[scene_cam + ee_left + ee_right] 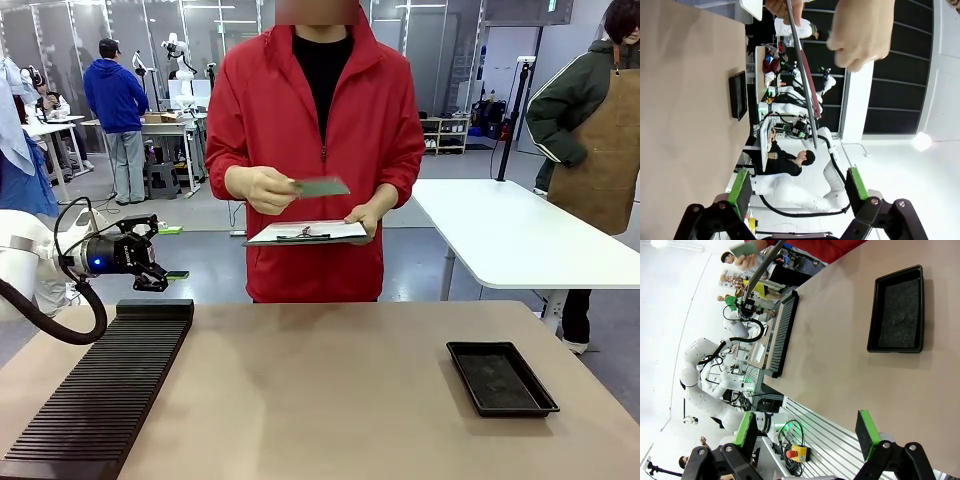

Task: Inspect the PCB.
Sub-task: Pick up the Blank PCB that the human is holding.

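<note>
PCB (322, 187) well apart from left gripper (152, 252)

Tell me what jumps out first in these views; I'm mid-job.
The person in the red jacket stands at the far side of the table, holding the PCB in one hand just above a clipboard held in the other. On the table, a black tray lies toward the robot's right and a ribbed black rack toward its left. Above the rack's far end the left gripper hovers open, pointed toward the person.
</note>
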